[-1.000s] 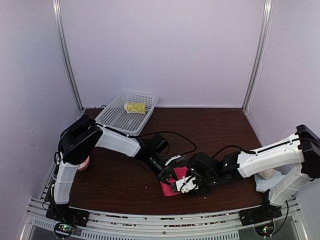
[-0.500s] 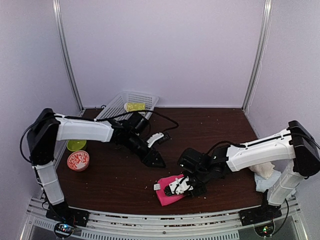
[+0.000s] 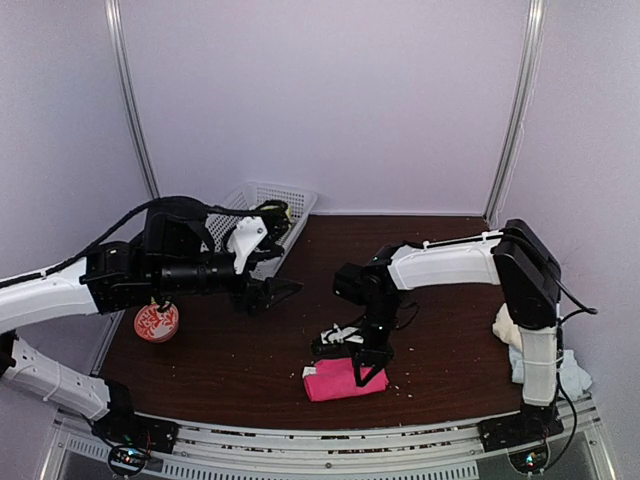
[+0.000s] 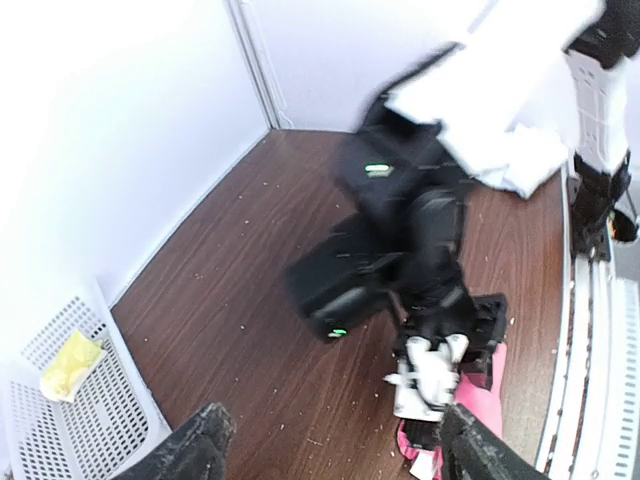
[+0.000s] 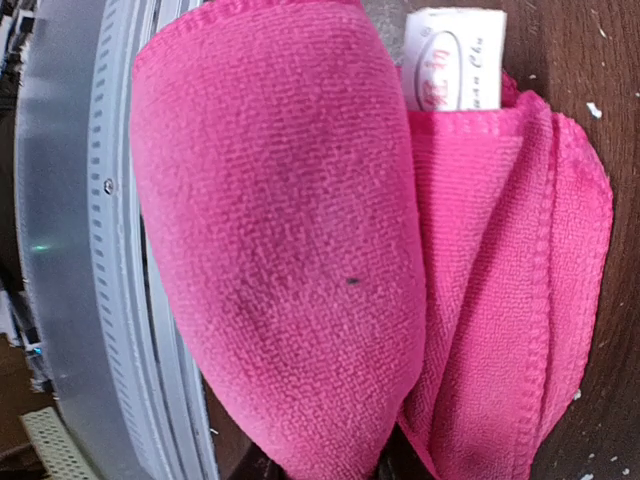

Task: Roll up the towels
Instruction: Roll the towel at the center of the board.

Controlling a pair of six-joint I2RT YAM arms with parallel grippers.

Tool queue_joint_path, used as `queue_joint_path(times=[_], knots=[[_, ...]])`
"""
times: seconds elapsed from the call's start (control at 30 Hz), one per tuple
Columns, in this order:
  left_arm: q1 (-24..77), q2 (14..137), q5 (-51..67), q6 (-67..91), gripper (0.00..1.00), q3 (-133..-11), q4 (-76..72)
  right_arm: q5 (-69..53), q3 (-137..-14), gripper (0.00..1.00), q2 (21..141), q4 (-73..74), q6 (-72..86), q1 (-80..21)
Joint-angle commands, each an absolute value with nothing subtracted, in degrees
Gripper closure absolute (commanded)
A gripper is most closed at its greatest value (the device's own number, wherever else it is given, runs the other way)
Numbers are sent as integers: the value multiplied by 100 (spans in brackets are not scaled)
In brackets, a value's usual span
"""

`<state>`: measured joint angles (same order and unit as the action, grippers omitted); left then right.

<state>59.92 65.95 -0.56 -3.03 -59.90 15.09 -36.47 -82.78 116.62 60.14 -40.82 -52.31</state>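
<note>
Yellow towel [image 4: 70, 362] sits in basket [image 4: 95, 415]; right gripper [image 3: 362, 370] clamps folded pink towel [image 3: 333, 383]; left gripper [image 3: 276, 292] open; cream towel [image 3: 508, 325] not yet rolled.

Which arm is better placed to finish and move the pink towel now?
Right. The right gripper sits on the pink towel, apparently clamping it. The left gripper is open, empty, and off toward the basket.

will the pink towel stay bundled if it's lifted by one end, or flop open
Probably flops: the pink towel is soft terry in loose folds, nothing securing them. Thin cloth, so likely light. Its flattened shape shouldn't roll away.
</note>
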Motion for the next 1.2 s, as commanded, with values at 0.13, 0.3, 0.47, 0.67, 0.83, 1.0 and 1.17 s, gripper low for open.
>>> queue_joint_path(times=[0.13, 0.3, 0.47, 0.67, 0.83, 1.0, 1.17], knots=[[7474, 7941, -595, -1103, 31, -6552, 2233, -4019, -9301, 91, 13342, 7289, -3915, -4650], [7838, 9434, -936, -1053, 34, -6925, 2571, -3990, -9312, 91, 13345, 7243, -3857, -4648], [7892, 10326, -1371, -1024, 33, -7140, 2440, -3921, -9237, 90, 13314, 7078, -3753, -4646], [7910, 10985, -1943, -1137, 33, -7153, 2159, -3909, -9213, 89, 13317, 7025, -3755, -4642], [7910, 11257, -1807, -1117, 42, -7166, 2026, -3946, -9211, 88, 13317, 7033, -3787, -4648], [7910, 11301, -1688, -1025, 44, -7258, 2034, -3972, -9194, 88, 13306, 7040, -3797, -4647], [7909, 11018, -1491, -925, 35, -7313, 2041, -3959, -9168, 87, 13280, 6996, -3758, -4649]])
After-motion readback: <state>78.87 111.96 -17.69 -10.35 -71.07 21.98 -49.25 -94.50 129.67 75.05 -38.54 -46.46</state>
